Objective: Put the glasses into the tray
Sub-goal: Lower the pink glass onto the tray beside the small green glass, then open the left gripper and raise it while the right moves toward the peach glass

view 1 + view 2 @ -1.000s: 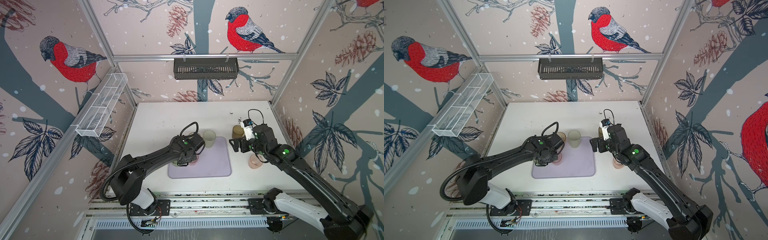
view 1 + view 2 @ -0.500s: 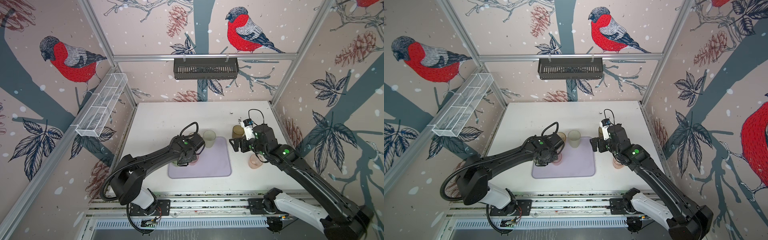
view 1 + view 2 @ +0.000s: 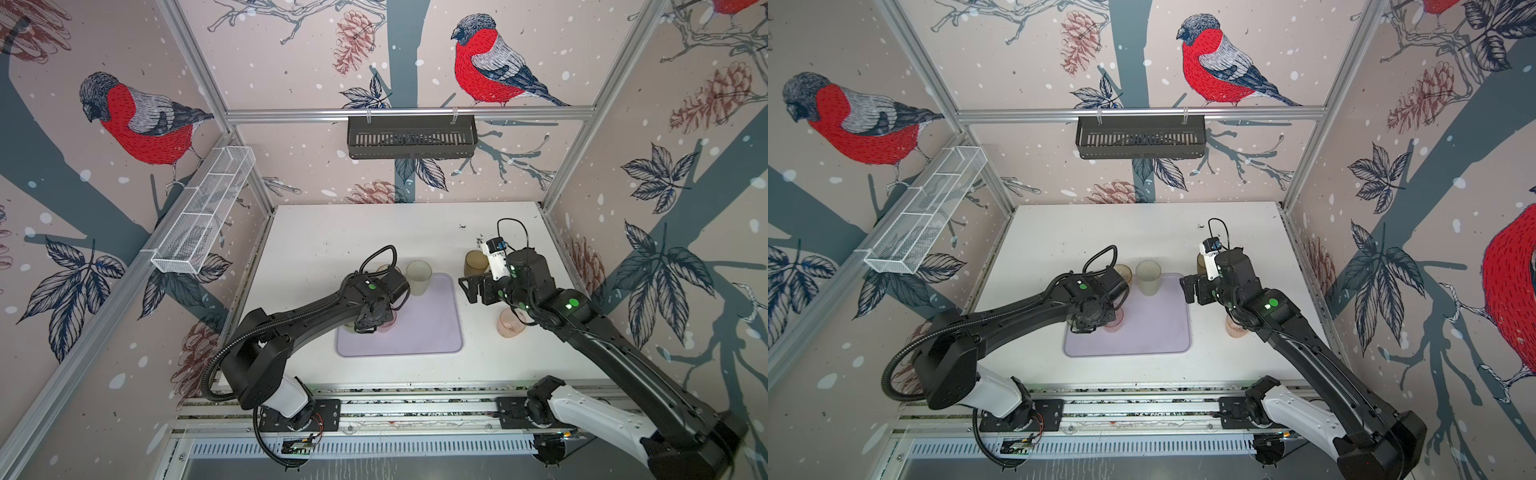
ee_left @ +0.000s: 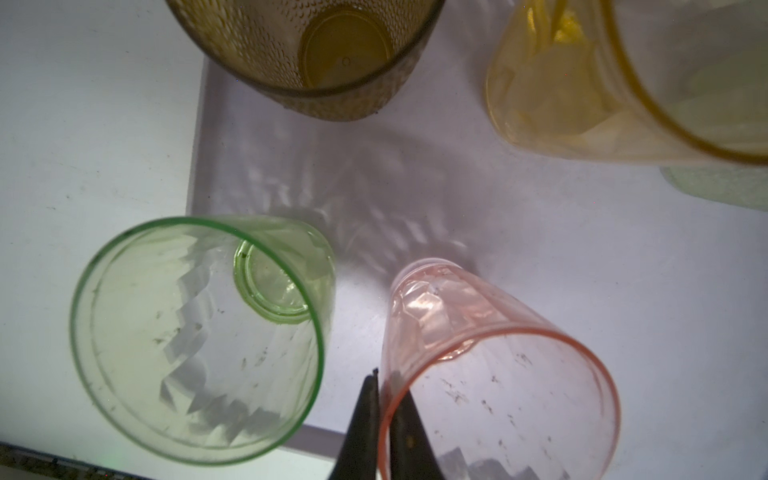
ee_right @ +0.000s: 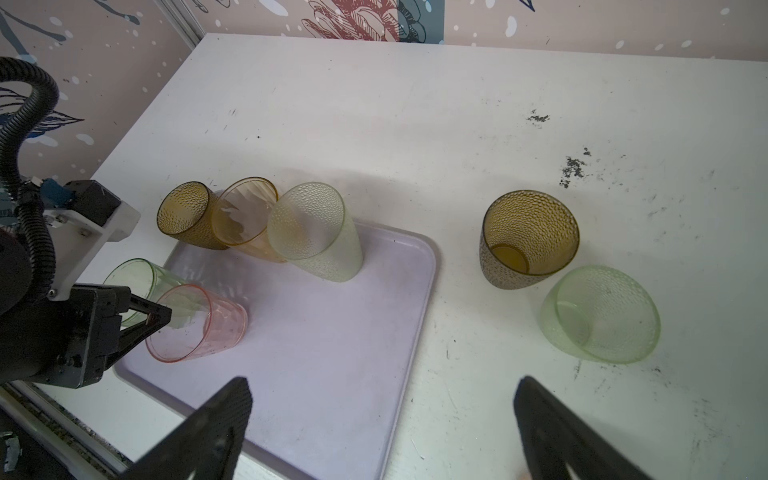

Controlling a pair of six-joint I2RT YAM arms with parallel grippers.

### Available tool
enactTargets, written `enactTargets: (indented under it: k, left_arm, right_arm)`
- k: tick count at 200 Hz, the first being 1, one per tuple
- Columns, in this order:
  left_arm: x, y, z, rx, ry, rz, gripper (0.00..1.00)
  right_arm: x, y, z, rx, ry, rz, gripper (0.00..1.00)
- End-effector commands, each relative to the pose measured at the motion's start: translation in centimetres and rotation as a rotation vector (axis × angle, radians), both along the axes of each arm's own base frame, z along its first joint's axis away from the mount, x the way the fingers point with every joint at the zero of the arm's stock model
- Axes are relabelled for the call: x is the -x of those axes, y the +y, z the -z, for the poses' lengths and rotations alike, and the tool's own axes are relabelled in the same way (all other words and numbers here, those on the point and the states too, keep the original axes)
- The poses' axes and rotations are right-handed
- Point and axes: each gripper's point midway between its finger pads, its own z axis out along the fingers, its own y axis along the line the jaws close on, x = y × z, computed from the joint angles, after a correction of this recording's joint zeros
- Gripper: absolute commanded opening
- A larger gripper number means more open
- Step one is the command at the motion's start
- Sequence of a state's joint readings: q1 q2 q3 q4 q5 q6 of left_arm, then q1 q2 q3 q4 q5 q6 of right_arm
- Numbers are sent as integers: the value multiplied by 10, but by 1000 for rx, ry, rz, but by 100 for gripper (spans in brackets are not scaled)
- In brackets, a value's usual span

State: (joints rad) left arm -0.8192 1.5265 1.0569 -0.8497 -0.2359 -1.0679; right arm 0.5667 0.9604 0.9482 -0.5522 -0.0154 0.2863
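left gripper: i've got it clenched on the held pink glass, jaws nipped on the rim wall, one finger outside the cup, its partner inside
held pink glass: upright over the left side of the tray, close to the front rim; i can't tell if its base is fully down
right gripper: released, jaws spread wide with nothing between them, hanging over the tray's right rim, one finger above the tray, one above the table
tray, left front corner: faceted green glass, upright, just beside the held pink glass, not touching the fingers
tray, far edge: three in a row, brown glass on the tray at the left corner, amber glass next to it, tall frosted green glass after that
tray, middle and right: bare lilac floor
table, right of the tray: loose brown glass and low green glass side by side, close enough that i can't say if they touch
table, under my right arm: loose pink glass, partly hidden in both top views
black basket: hangs on the back rail, inside hidden from me
white mesh basket: on the left rail, well apart from the glasses
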Motion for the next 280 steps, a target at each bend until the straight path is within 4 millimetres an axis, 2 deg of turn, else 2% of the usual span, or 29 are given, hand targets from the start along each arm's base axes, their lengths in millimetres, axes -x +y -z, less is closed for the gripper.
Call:
enactTargets:
  k: [1,118,154,193,239,280]
  left_arm:
    - [0,3,1,-9,-3,-21,10]
    - [-4,1,-10,-14,-17,-20,21]
    - [-4,-5,-24,-42,-31,-8,29]
    - [2,-17,-43,-64,-48,0,32]
    - [14,-40,-74,-28,-63,30,35]
    - [11,-66,-97,56,-98,91,42]
  right_arm:
    - [-4,-1,-6,-5,-28,12,100]
    - [-4,-5,-11,-2,-47,27,100]
    - [-4,-9,-18,7,-63,42,100]
    - [-3,-17,-24,17,-68,68,100]
    - [-3,-37,-27,38,-30,132,100]
    - [1,-67,-24,43,46,226,100]
